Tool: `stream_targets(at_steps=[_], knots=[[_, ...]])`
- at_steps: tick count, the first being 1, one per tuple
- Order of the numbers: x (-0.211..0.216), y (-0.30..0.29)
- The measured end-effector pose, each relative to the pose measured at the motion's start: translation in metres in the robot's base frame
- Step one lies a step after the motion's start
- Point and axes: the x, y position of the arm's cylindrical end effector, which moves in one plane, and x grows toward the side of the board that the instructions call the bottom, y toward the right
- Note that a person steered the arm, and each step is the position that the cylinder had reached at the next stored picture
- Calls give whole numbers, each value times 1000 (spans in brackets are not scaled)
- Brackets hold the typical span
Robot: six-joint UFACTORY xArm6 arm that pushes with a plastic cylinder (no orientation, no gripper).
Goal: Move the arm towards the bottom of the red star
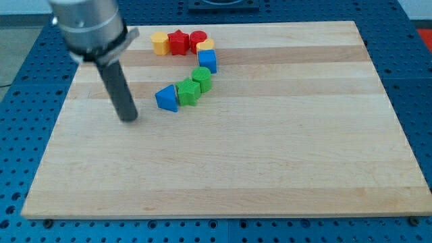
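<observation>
The red star (178,42) lies near the view's top, between a yellow block (160,42) on its left and a red round block (198,39) on its right. My tip (129,119) rests on the board well below and to the left of the red star, left of the blue triangle (166,98). The rod rises to the arm at the top left.
A small yellow block (206,45) and a blue cube (207,61) sit below the red round block. Two green blocks (200,77) (187,92) run down-left to the blue triangle. The wooden board (270,148) lies on a blue perforated table.
</observation>
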Motion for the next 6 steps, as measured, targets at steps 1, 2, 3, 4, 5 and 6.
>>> stream_targets(at_steps=[1, 2, 3, 4, 5, 6], knots=[[27, 21], [-4, 4], [-51, 6], [-81, 13], [-116, 38], [-156, 47]])
